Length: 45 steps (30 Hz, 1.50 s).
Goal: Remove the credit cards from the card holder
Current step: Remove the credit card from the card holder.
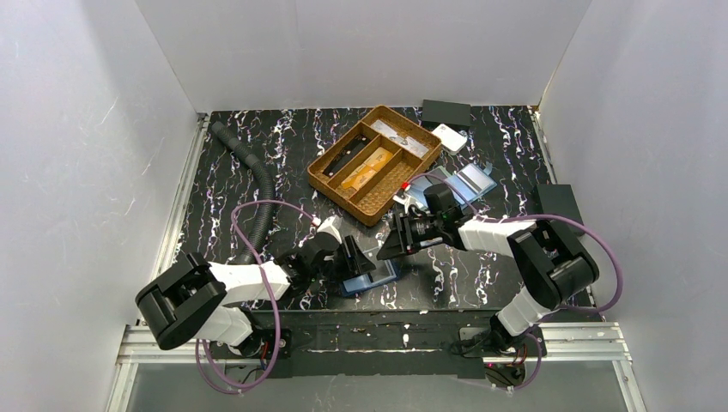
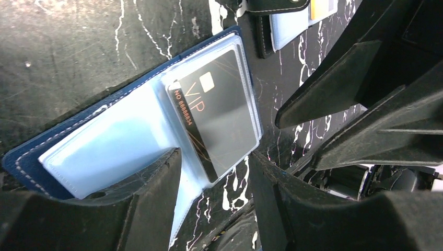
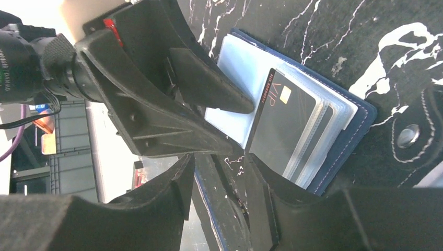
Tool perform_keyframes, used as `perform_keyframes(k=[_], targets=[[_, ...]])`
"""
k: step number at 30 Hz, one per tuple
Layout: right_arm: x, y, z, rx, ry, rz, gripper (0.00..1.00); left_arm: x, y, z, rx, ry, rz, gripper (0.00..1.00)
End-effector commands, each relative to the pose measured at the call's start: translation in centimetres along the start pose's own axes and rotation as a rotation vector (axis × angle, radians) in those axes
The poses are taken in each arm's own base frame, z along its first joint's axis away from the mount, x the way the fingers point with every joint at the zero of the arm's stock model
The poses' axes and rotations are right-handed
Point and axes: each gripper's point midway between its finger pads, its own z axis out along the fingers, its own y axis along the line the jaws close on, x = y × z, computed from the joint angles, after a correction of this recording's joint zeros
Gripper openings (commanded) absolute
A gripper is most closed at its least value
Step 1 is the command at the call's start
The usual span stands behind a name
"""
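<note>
Though sleeved, one black card (image 2: 222, 112)

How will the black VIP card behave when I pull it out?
The VIP card looks thin and flat, so probably stiff and light. Its glossy face may be slippery. The clear sleeves look floppy and may lift with it.

The left gripper (image 1: 365, 260) points toward 3 o'clock, jaws parted. The right gripper (image 1: 386, 247) faces it, pointing toward 9 o'clock, jaws likewise parted.
</note>
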Motion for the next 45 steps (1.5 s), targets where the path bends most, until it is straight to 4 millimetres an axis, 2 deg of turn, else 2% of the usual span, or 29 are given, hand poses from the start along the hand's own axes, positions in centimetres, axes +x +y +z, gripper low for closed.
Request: perform_keyframes(k=[1, 21, 45], targets=[[-0.2, -0.6, 0.7, 0.023, 0.007, -0.026, 0.48, -0.7, 0.6, -0.5, -0.015, -0.057, -0.014, 0.5], [0.2, -3.1, 1.4, 0.109, 0.035, -0.019, 0.53, 0.1, 1.0, 0.4, -0.031, -0.02, -0.023, 0.5], [-0.2, -4.0, 1.0, 0.183, 0.024, -0.093, 0.59, 0.9, 2.7, 1.0, -0.059, -0.019, -0.061, 0.5]])
